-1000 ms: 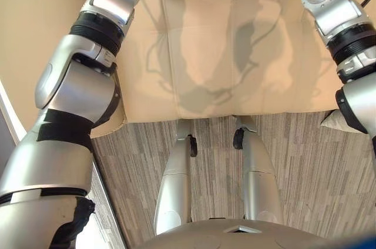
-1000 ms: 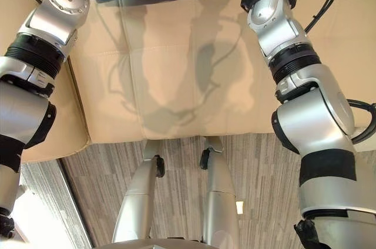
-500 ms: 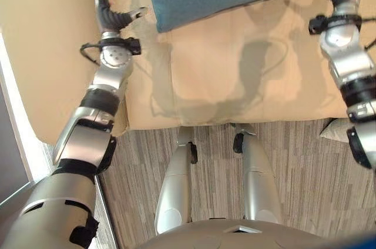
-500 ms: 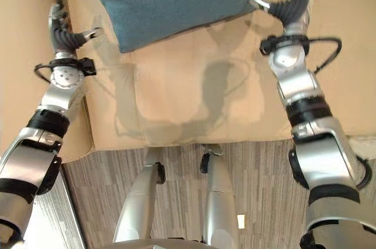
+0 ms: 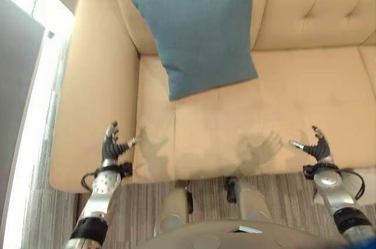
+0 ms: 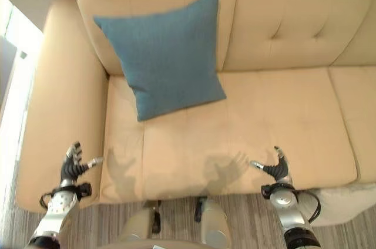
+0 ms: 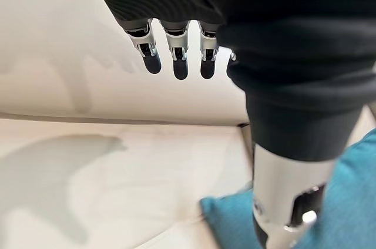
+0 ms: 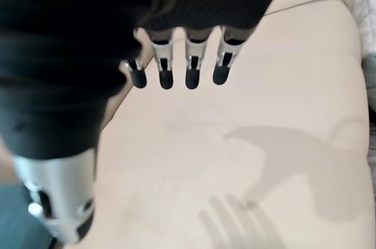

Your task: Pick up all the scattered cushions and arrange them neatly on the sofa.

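A blue cushion (image 5: 200, 37) leans upright against the backrest of the beige sofa (image 5: 305, 84), on its left seat beside the armrest. My left hand (image 5: 110, 148) hovers open and empty over the seat's front left corner, fingers (image 7: 176, 61) straight. My right hand (image 5: 319, 150) hovers open and empty near the seat's front edge, further right, fingers (image 8: 176, 70) straight above the bare seat (image 8: 247, 143). Neither hand touches the blue cushion (image 7: 346, 202). A pale cushion (image 6: 341, 202) lies on the floor by the sofa's front right.
The sofa's wide left armrest (image 5: 94, 84) runs along a bright window strip (image 5: 23, 2). Striped grey carpet (image 5: 205, 193) lies in front of the sofa. The middle and right seats (image 6: 282, 114) hold nothing.
Both hands have let go of the blue cushion and drawn back to the seat's front edge. The cushion stays against the backrest. The camera has pulled back and now takes in more of the sofa.
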